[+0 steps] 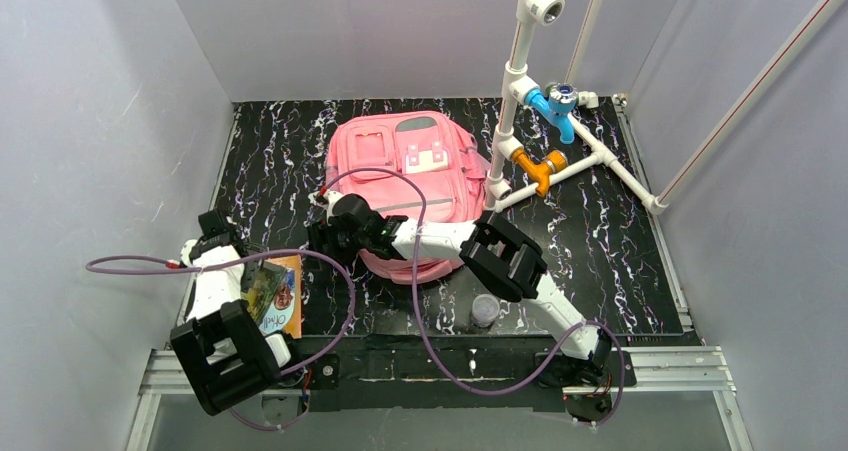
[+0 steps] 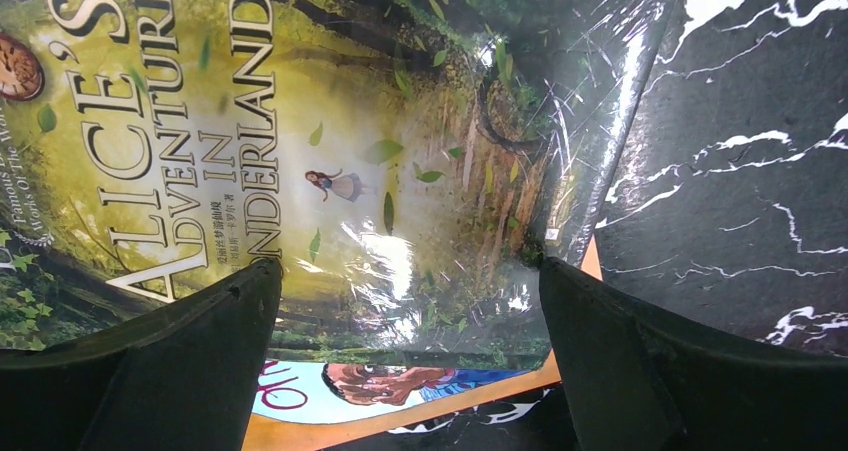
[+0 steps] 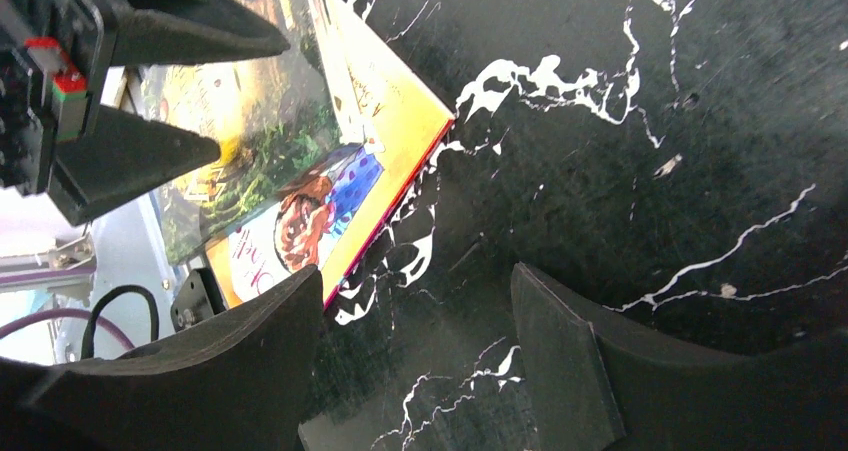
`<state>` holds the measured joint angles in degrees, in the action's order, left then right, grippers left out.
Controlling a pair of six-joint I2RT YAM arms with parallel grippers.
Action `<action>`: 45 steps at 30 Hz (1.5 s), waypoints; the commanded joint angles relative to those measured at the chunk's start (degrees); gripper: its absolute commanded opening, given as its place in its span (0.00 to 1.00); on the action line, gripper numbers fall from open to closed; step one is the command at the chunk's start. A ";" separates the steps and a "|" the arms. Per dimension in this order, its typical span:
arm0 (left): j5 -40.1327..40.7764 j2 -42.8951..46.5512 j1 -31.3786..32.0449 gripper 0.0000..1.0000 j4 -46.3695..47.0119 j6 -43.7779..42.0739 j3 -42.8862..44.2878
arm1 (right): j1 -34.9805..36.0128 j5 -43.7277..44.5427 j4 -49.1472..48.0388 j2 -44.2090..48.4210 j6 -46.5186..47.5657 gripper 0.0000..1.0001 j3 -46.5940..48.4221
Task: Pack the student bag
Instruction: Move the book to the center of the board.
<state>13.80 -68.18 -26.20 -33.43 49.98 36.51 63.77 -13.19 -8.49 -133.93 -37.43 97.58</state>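
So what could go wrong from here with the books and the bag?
1. The left gripper is open over the glossy Alice book, which lies flat on another book; it may slip off or drag both.
2. The right gripper is open just beside the books, near the left one; the two could collide.
3. A purple cable loops over the bag and could snag.

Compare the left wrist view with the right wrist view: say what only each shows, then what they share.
Only the left wrist view: the Alice book close up, with its title readable and a girl on the cover, framed by the open left gripper. Only the right wrist view: that gripper seen from outside above the books, the open right gripper, and a cable. Both: the Alice book lying on a yellow book on the black table.
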 commanded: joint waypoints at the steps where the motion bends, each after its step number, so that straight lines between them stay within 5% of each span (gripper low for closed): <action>1: -22.52 -9.94 3.02 0.98 12.53 4.57 -5.39 | -0.14 -1.41 -2.30 3.08 -2.49 0.76 -1.95; 6: -25.42 -15.63 11.15 0.98 14.26 4.07 -0.91 | -0.19 -1.31 -2.67 3.14 -2.52 0.76 -1.78; 11: -22.43 -10.51 11.85 0.98 13.70 -0.44 0.04 | -0.18 -1.53 -2.03 3.58 -0.78 0.75 -2.18; 18: -28.49 -8.13 12.47 0.98 12.85 -2.03 2.62 | -0.22 1.49 -3.35 3.91 -4.04 0.76 -3.45; 27: -7.09 -1.71 12.47 0.98 1.50 -15.71 14.89 | 0.04 6.54 -7.11 9.62 -8.12 0.75 -8.71; 32: 2.98 -8.79 11.77 0.98 3.70 -20.97 22.13 | 0.04 4.16 -7.63 9.60 -7.33 0.75 -7.59; 37: 0.91 -23.43 11.21 0.98 -1.31 -31.07 34.22 | 0.00 2.94 -7.42 9.58 -5.86 0.74 -6.81; 45: 3.14 -37.28 11.51 0.98 -0.68 -38.30 38.39 | 0.52 2.39 -7.33 7.98 -7.51 0.73 -7.82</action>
<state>14.28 -103.07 -14.79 -31.00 17.08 73.14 64.31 -11.27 -13.91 -127.33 -44.71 89.14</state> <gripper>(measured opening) 0.982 0.733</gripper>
